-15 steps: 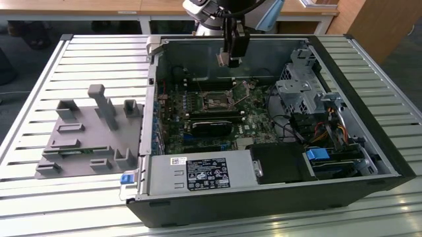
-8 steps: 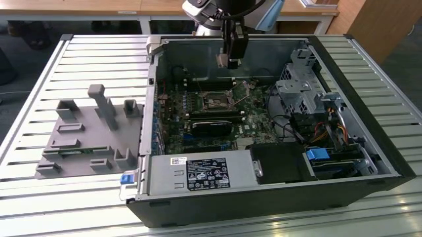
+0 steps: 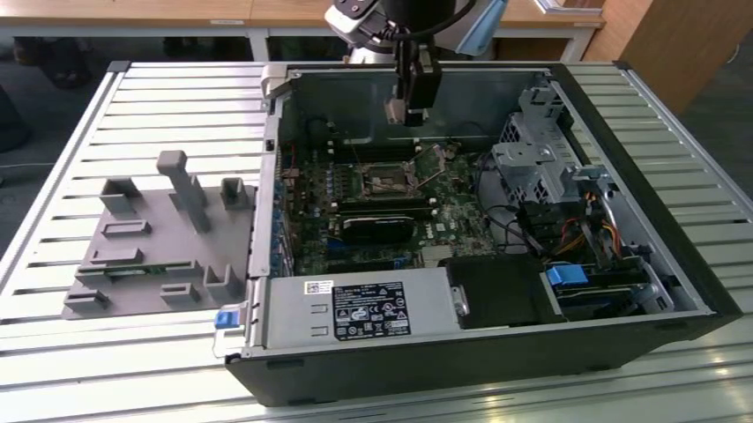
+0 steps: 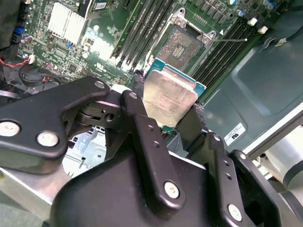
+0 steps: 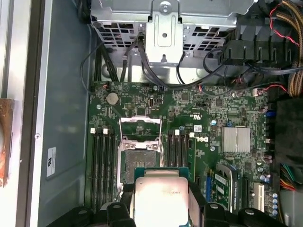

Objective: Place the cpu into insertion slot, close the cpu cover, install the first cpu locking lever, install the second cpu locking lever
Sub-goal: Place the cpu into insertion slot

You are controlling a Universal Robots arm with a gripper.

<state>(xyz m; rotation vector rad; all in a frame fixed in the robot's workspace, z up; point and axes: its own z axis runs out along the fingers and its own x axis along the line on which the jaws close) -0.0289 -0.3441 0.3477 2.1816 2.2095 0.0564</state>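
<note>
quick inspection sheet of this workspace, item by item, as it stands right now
surface: slatted metal table bearing an open black computer case.
job's things: small silvery square cpu held above the green board, not seated; square insertion slot bare, dark centre showing; thin silvery cpu cover raised open beside the slot.
clutter: grey moulded fixture block on the table, to the exterior view's left of the case.
grippers: black gripper shut on the cpu.
cables: black cable bundle and yellow-brown wire bundle inside the case, apart from the slot.
surroundings: wooden desks behind the table.
</note>
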